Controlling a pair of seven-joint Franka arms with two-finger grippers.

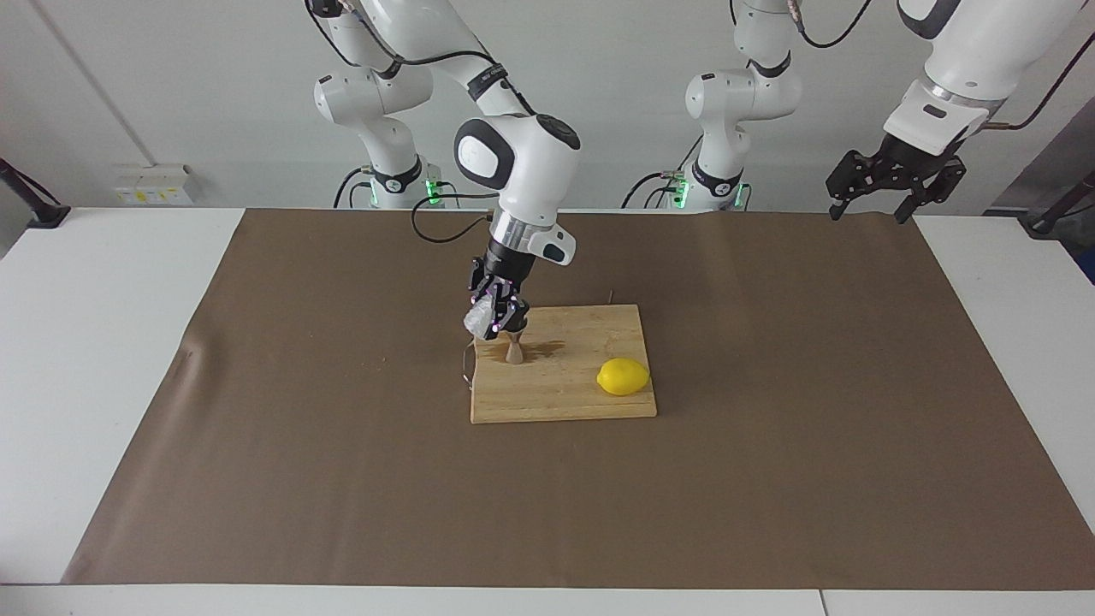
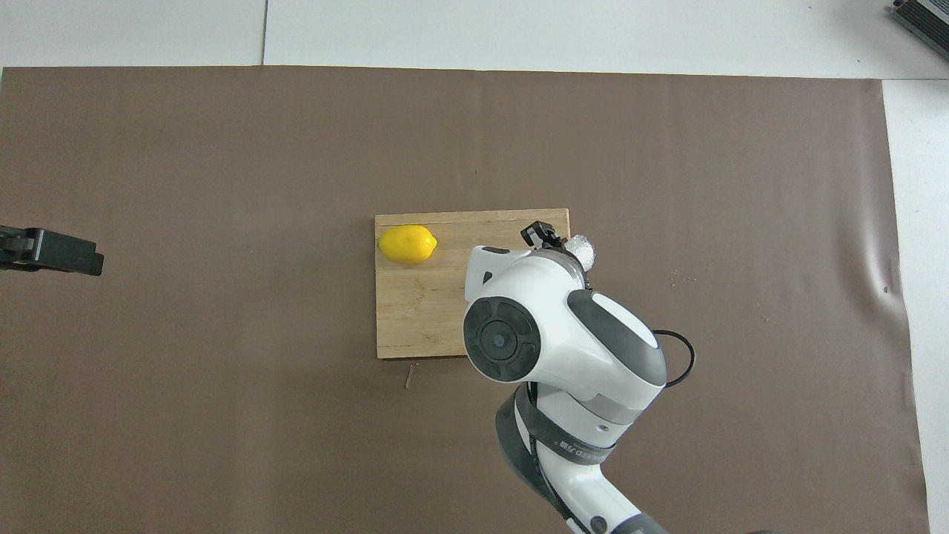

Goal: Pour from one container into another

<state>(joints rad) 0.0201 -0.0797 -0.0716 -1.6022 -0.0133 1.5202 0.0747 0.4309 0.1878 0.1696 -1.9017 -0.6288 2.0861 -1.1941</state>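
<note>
Both views are being lit evenly & brightly from above; only soft, faint shadows are being cast on the brown mat (image 1: 770, 428). Slight glare is being seen on the white arm shell. Focus is being kept sharp throughout, no blur.

No readable text, label, brand or number anywhere except the brand lettering on the right arm's dark grey band.
</note>
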